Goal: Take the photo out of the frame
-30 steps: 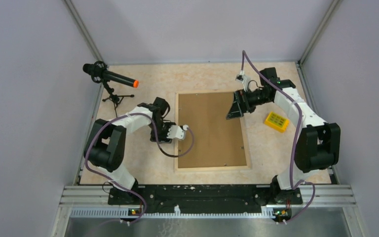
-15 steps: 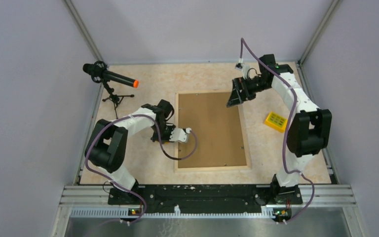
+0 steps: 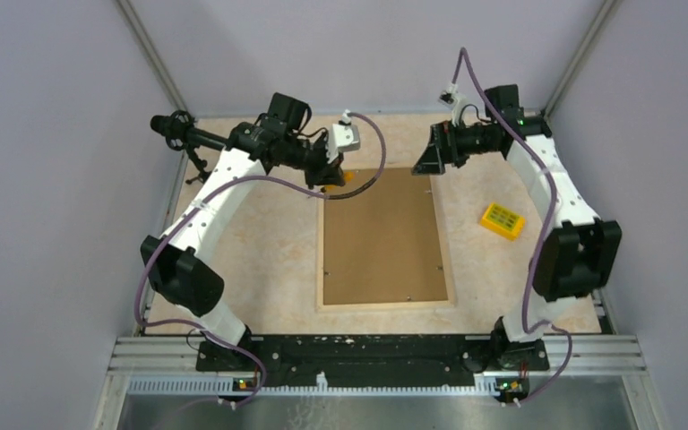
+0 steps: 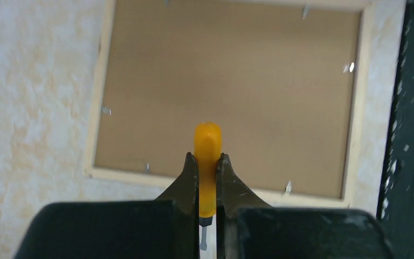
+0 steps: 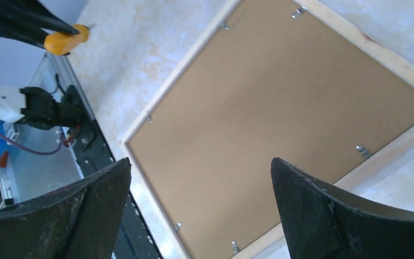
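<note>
The frame [image 3: 383, 235] lies face down in the middle of the table, its brown backing board up inside pale wood edges; small metal tabs [image 4: 105, 110] line its inner rim. The photo is hidden beneath the board. My left gripper [image 3: 331, 170] hovers over the frame's far left corner, shut on an orange-handled screwdriver [image 4: 207, 148] whose metal shaft points back toward the wrist. My right gripper [image 3: 425, 159] hangs above the far right corner, open and holding nothing; in its wrist view the fingers [image 5: 312, 210] spread wide over the board [image 5: 280, 118] and the screwdriver [image 5: 62, 42] shows at top left.
A black microphone on a small tripod [image 3: 188, 139] stands at the far left. A small yellow block [image 3: 502, 221] lies right of the frame. Grey walls close in three sides, and a metal rail [image 3: 376, 354] with the arm bases runs along the near edge.
My left arm has swung from the frame's left edge up to its far left corner and now grips the orange-handled screwdriver. My right gripper has drifted farther back, still open.
</note>
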Available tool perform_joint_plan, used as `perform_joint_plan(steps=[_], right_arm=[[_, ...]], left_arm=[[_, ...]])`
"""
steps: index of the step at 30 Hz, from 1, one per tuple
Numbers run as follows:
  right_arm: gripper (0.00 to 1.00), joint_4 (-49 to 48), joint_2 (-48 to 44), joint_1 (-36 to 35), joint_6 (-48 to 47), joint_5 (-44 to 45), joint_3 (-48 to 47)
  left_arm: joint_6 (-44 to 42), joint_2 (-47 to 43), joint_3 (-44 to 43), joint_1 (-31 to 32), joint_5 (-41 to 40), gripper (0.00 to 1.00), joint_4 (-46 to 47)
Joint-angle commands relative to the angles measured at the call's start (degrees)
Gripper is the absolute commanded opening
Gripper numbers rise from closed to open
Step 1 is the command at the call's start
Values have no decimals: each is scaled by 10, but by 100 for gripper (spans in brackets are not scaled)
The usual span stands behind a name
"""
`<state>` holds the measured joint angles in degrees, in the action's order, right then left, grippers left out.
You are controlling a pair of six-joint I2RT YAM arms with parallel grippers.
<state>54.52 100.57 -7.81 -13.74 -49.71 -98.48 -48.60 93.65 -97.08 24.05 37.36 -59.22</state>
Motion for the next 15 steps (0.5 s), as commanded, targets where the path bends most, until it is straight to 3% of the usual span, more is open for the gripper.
perform_joint_plan(steps=[1, 8, 15], right_arm=[[99, -290, -146, -10, 177, -67, 116], [99, -465, -265, -102, 252, 17, 259], [99, -532, -279, -172, 280, 96, 278]], left_arm=[[249, 19, -56, 34, 108, 0, 136], [522, -55, 15, 46, 68, 0, 412], [647, -49, -8, 46, 73, 0, 499]])
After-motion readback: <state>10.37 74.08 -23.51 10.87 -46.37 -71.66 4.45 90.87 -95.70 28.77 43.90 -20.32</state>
